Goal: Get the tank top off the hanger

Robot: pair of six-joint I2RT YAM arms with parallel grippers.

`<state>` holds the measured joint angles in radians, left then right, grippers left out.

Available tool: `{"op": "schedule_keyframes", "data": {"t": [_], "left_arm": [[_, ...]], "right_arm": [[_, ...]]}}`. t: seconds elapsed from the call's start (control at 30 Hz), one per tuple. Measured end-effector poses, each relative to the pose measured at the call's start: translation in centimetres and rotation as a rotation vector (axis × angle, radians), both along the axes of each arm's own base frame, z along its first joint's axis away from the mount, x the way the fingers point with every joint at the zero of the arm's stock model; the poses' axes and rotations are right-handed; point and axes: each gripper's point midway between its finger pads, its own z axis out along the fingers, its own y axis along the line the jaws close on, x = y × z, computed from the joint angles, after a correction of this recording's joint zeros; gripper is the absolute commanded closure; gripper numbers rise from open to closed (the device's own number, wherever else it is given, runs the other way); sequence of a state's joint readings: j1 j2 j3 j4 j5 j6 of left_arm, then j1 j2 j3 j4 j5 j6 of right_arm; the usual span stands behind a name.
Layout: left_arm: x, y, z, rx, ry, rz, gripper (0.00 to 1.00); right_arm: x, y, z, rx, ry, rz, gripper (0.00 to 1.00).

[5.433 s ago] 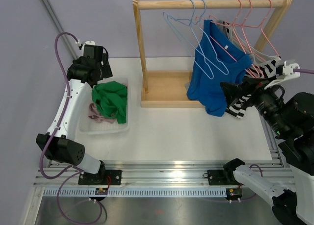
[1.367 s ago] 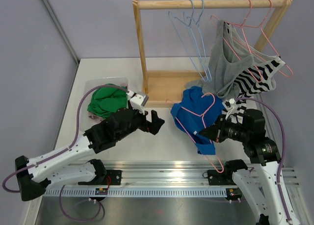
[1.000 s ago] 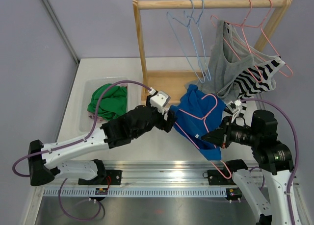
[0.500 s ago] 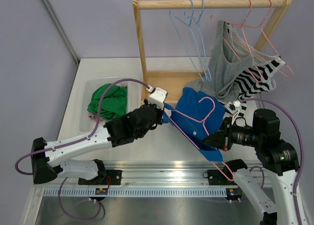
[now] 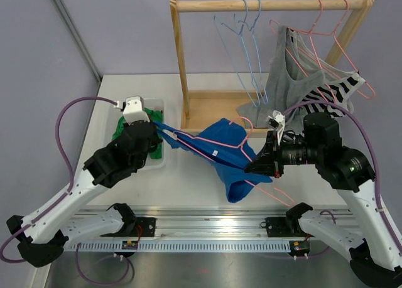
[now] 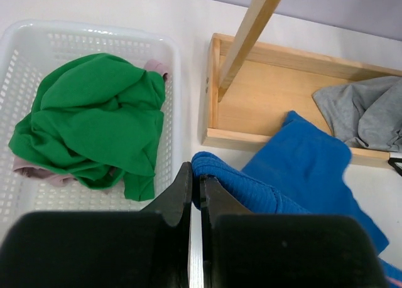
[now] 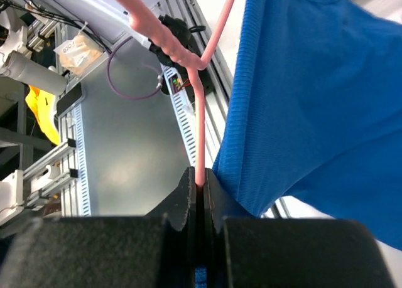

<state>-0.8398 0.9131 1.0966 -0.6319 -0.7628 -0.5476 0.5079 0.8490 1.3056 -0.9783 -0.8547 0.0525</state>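
The blue tank top (image 5: 231,178) stretches above the worktop (image 5: 188,181) middle and looks light, limp and stretchy. The left gripper (image 6: 196,175) pinches its ribbed edge, a sound hold. The right gripper (image 7: 201,178) clamps the pink wire hanger (image 7: 200,131).

Overhead camera looks down; close wrist views share tank top (image 6: 301,169).

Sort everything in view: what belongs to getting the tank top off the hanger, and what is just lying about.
In the job:
- blue tank top, pinched by the left gripper
- pink hanger, clamped in the right gripper

Just about:
- green garment in the white basket
- wooden rack
- grey tank top and striped top hanging on it
- empty blue hangers
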Motion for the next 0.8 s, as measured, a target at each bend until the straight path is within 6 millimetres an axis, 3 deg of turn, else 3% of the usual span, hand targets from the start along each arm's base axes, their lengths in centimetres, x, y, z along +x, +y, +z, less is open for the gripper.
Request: {"op": "schedule_keyframes", "data": {"t": [0.23,0.33,0.5,0.57,0.67,0.73,0.8], "left_arm": [[-1.8,-0.5,-2.0,-0.051,0.034,-0.121,1.0],[-3.3,-1.9,-2.8,-0.127,-0.001,-0.253,1.0],[-5.8,-6.8,-4.1,-0.239,-0.04,-0.549,1.0],[-7.2,-9.6,-5.8,-0.234,-0.003,-0.686,1.0],[-10.1,-13.4,-8.8,-0.171,0.078,-0.853,1.0],[-11.4,-14.6,-10.4,-0.127,0.124,-0.904,1.0],[-11.3,-14.5,-11.7,-0.088,0.151,-0.875,1.0]], "right_arm": [[4.0,1.7,-1.4,0.144,-0.098,-0.125,1.0],[6.5,2.7,-1.2,0.283,-0.155,-0.2,1.0],[10.2,4.0,2.9,0.547,-0.274,-0.28,1.0],[11.4,4.2,5.5,0.67,-0.334,-0.296,1.0],[11.8,4.1,7.5,0.759,-0.383,-0.296,1.0],[11.8,4.0,8.2,0.774,-0.395,-0.303,1.0],[12.2,3.7,9.1,0.745,-0.39,-0.337,1.0]]}}
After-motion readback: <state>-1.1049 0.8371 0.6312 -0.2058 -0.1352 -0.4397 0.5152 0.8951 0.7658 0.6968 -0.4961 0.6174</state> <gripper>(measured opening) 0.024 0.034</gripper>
